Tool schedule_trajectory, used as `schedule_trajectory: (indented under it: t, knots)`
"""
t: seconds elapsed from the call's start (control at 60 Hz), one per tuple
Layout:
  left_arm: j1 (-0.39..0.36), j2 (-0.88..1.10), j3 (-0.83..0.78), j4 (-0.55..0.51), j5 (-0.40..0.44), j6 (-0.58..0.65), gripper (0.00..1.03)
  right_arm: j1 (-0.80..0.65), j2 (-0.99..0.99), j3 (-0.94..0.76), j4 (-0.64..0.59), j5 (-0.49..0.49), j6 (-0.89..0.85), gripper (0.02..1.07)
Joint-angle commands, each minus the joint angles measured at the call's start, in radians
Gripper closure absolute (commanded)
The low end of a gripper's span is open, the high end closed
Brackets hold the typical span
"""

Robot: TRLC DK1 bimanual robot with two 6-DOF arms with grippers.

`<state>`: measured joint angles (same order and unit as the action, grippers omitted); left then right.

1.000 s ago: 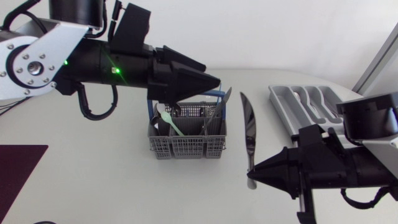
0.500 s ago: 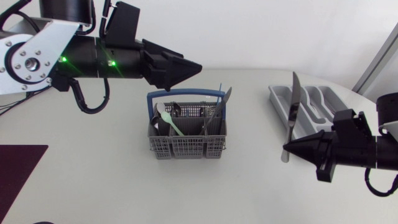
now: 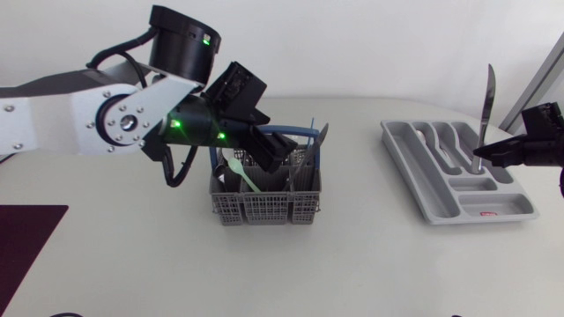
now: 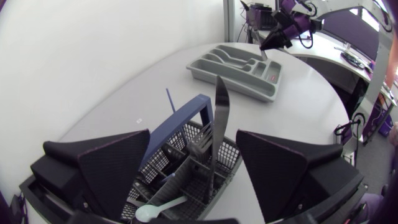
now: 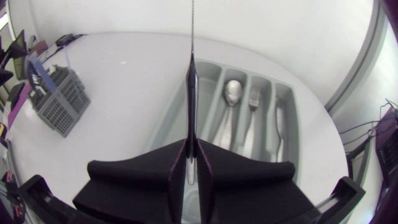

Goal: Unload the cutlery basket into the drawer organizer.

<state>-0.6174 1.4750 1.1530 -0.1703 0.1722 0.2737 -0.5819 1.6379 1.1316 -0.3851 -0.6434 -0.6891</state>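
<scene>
Table (image 3: 352, 264): pale matte top, far edge rounded. Dark maroon mat (image 3: 26, 239): lying flat at the table's near left corner, its full extent cut off from view. One small pale speck (image 4: 138, 119): on the bare top near the far edge.

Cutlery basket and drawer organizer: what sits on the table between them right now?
Nothing: the head view shows bare table between the cutlery basket and the drawer organizer.
</scene>
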Motion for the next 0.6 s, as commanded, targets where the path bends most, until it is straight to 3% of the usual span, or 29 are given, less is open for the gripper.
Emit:
schedule_trajectory:
  t: [0.0, 0.317, 0.583]
  knots:
    - [-0.018, 0.030, 0.020, -0.012, -0.028, 0.033, 0.07, -0.026, 0.100, 0.111, 0.005, 0.051, 0.031, 1.01]
    - [-0.071, 0.054, 0.016, -0.018, -0.099, 0.067, 0.08, -0.036, 0.396, 0.419, -0.012, 0.258, 0.115, 1.02]
    - [-0.074, 0.056, 0.013, -0.023, -0.108, 0.078, 0.08, -0.009, 0.504, 0.517, -0.014, 0.396, 0.161, 1.01]
